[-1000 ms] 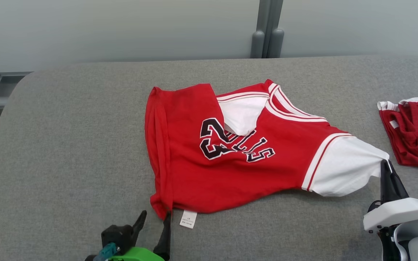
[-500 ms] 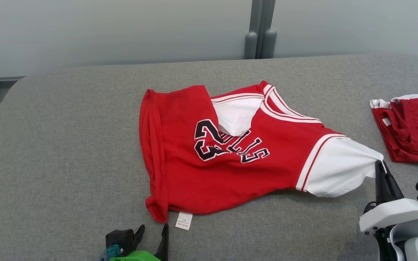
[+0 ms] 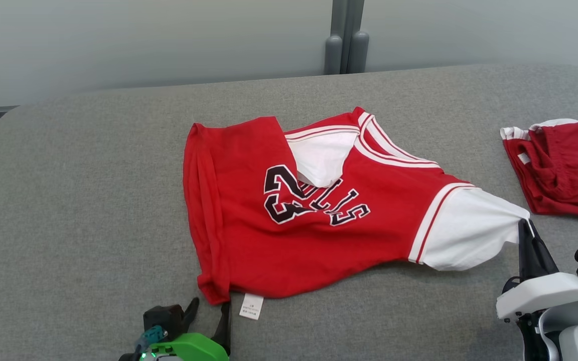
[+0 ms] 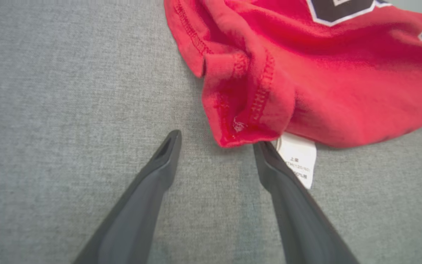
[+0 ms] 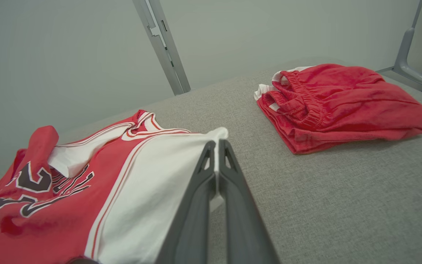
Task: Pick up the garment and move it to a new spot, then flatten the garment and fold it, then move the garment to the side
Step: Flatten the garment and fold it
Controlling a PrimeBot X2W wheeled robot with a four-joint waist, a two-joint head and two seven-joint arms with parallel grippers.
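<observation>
So the red jersey (image 3: 319, 215) is lying crumpled on the grey table (image 3: 93, 200), to the robot's left of the folded red shorts (image 3: 555, 170) and clear of them. It's not flat: one white flap is folded over the chest.

The right gripper (image 3: 525, 225) sits between the jersey and the shorts, jaws pinched tight on the edge of the white sleeve (image 3: 469, 230). That sleeve looks pulled taut toward the shorts.

The left gripper (image 4: 217, 139) is at the jersey's hem corner, on the side farthest from the shorts. Jaws are spread wide with nothing in them. The fingertips straddle the corner, and the finger nearer the shorts is right up against the care label (image 4: 299, 161).

My read is that this is the flattening step, with the left side about to grab.

- Slide the fingers in low along the table so the whole rolled hem goes between them, not only the label.
- Close, then pull away from the shorts against the right grip.
- Keep the tension gentle or the sleeve could slip out.
</observation>
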